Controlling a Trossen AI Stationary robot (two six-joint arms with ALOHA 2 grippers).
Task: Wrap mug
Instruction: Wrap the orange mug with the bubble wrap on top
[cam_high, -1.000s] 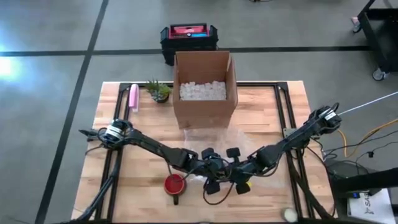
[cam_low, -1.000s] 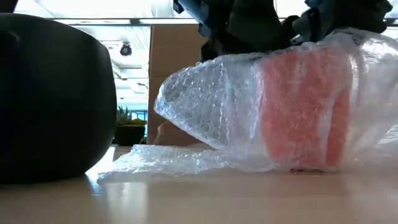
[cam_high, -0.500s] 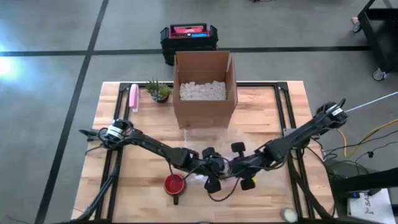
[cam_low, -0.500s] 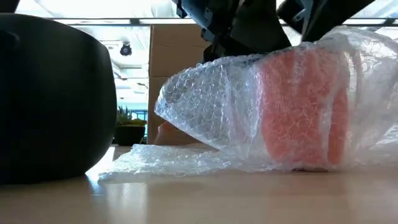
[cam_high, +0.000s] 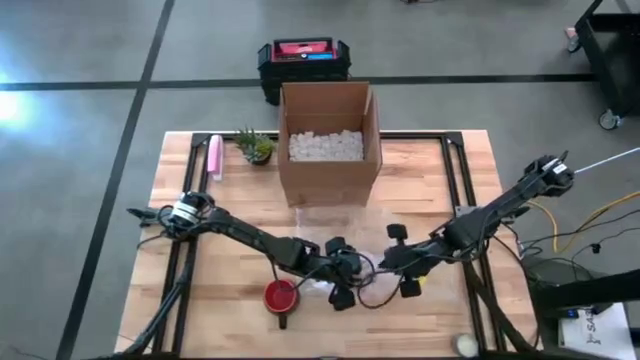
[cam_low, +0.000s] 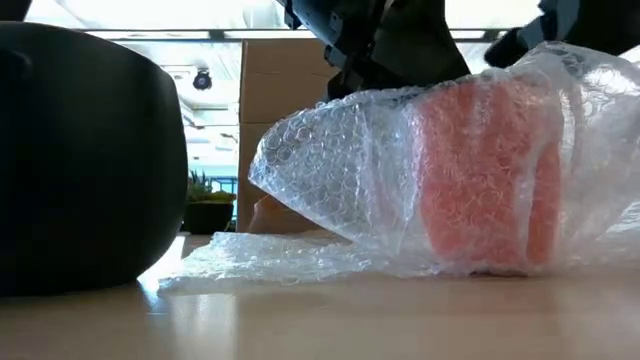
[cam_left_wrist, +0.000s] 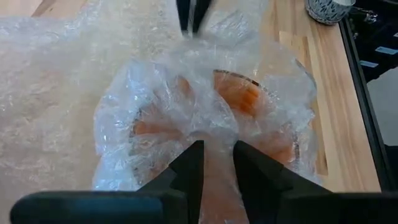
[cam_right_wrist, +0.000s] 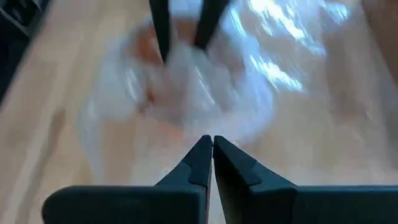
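Left tool (cam_left_wrist: 211, 155) pinches bubble wrap (cam_left_wrist: 155, 93) over mug (cam_left_wrist: 239, 99).

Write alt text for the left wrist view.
An orange mug sits bundled in clear bubble wrap on a wooden table. The left gripper pinches a gathered fold of wrap over the mug, and the right gripper shows beyond it, jaws shut.

We see clear bubble wrap (cam_low: 400, 170), plastic, dimpled and glossy, catching bright glints where it crumples. Through it shows the mug (cam_low: 490, 170), orange-red and smooth-looking. The table (cam_high: 420, 175) is pale wood with visible plank grain and a soft satin sheen. Far from us stands a matt brown cardboard box (cam_high: 328, 180) holding white foam-like packing pieces (cam_high: 326, 146). The left gripper (cam_left_wrist: 214, 158) has matt black fingers that look like plastic.
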